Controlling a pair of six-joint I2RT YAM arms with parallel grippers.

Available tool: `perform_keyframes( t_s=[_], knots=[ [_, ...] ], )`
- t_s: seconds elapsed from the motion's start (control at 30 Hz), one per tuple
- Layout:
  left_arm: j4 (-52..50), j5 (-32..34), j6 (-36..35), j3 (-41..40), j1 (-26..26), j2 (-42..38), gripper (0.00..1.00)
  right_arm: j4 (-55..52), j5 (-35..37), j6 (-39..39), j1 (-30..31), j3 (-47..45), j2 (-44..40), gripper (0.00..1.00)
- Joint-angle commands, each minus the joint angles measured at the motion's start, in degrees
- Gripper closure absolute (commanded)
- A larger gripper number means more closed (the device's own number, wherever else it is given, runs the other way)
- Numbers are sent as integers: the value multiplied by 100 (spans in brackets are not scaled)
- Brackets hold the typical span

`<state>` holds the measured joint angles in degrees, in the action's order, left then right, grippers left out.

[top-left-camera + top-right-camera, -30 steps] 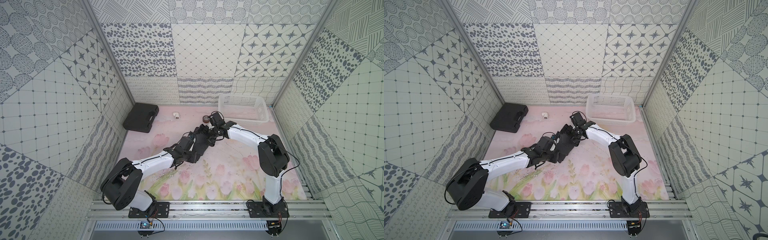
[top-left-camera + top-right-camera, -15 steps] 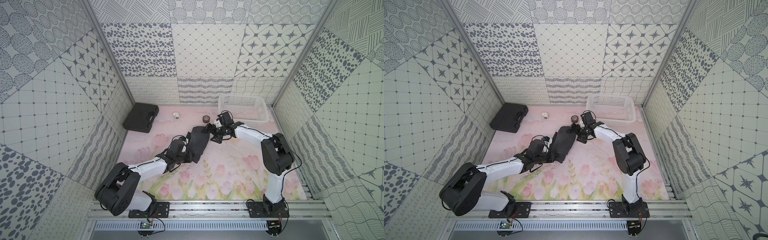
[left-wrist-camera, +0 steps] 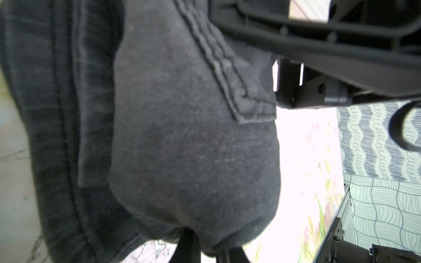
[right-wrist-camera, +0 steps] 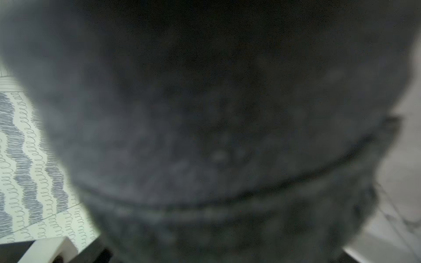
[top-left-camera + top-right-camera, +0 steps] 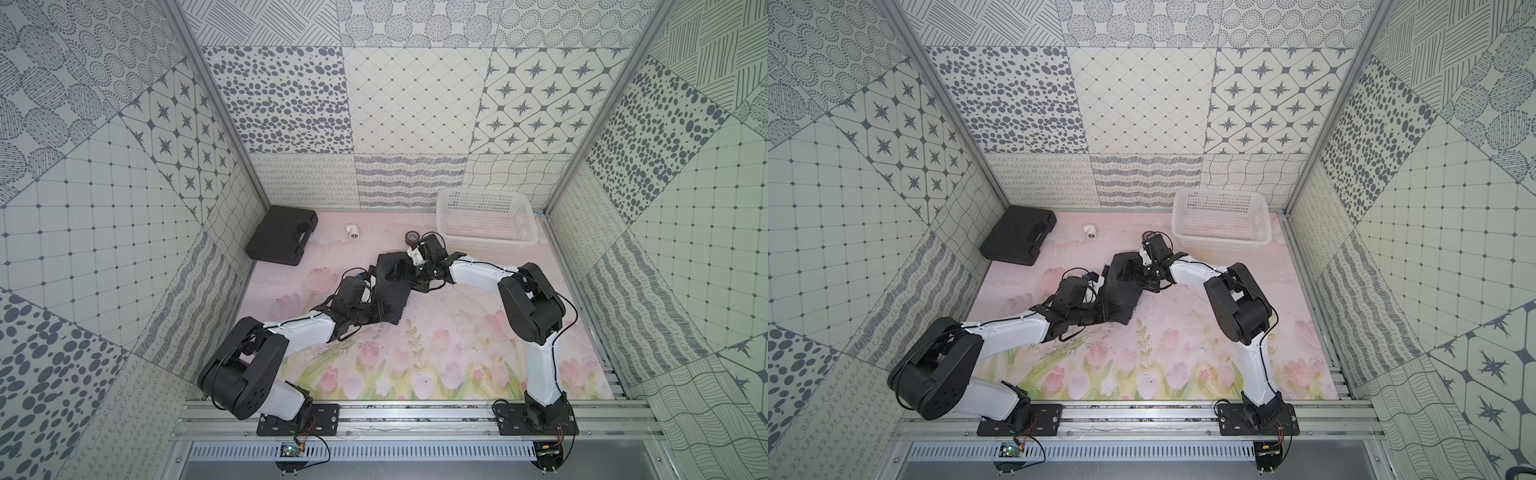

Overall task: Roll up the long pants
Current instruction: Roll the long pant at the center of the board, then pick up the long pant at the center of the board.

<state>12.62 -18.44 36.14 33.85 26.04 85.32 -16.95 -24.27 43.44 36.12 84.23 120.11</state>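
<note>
**A:** Top views first. Where are the pants?

**B:** In both top views the pants (image 5: 390,291) (image 5: 1121,289) lie bundled mid-frame on the bench (image 5: 440,336). The left hand (image 5: 372,313) is at their lower end and the right hand (image 5: 401,272) at the upper end.

**A:** Left wrist view?

**B:** The left hand (image 3: 208,248) is clenched on a pinch of cloth. Thick stitched seams show.

**A:** Right wrist view?

**B:** Only blurred pants (image 4: 216,136), very close. The right hand is spread wide, and I cannot tell whether it presses the cloth.

**A:** How will they handle?

**B:** Soft, limp and fairly heavy, I judge, neither slippery nor fragile. Grip both ends at the seams, or the layers may spring loose.
</note>
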Motion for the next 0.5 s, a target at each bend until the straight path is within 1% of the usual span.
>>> perform_keyframes(
  t_s=[0.0, 0.1, 0.17, 0.23, 0.27, 0.3, 0.33, 0.37, 0.4, 0.43, 0.47],
  knots=[
    [-32, -542, -131, 168, -29, 302, 100, -921, 363, -459, 579, 519, 518, 3],
    [-5, -562, -197, 262, -31, 472, 100, -1191, 474, -292, 748, 767, 805, 3],
    [37, -514, -234, 280, -36, 511, 100, -1363, 545, -336, 840, 876, 998, 4],
    [60, -479, -266, 280, -68, 503, 100, -1474, 665, -446, 886, 926, 1138, 14],
    [44, -492, -258, 287, -81, 480, 100, -1622, 825, -557, 909, 992, 1222, 21],
    [-25, -475, -257, 302, -84, 447, 100, -1638, 879, -668, 919, 987, 1278, 32],
    [-175, -407, -248, 327, -86, 368, 89, -1680, 861, -713, 900, 1014, 1364, 52],
    [-314, -347, -264, 348, -89, 243, 74, -1688, 826, -738, 876, 1023, 1436, 85],
    [-507, -257, -289, 374, -82, 85, 64, -1706, 927, -765, 875, 1034, 1473, 100],
    [-735, -180, -343, 417, -81, -129, 56, -1706, 1056, -830, 878, 1041, 1487, 100],
    [-1028, -44, -419, 486, -82, -380, 42, -1721, 1146, -930, 851, 1082, 1518, 100]
  ],
)
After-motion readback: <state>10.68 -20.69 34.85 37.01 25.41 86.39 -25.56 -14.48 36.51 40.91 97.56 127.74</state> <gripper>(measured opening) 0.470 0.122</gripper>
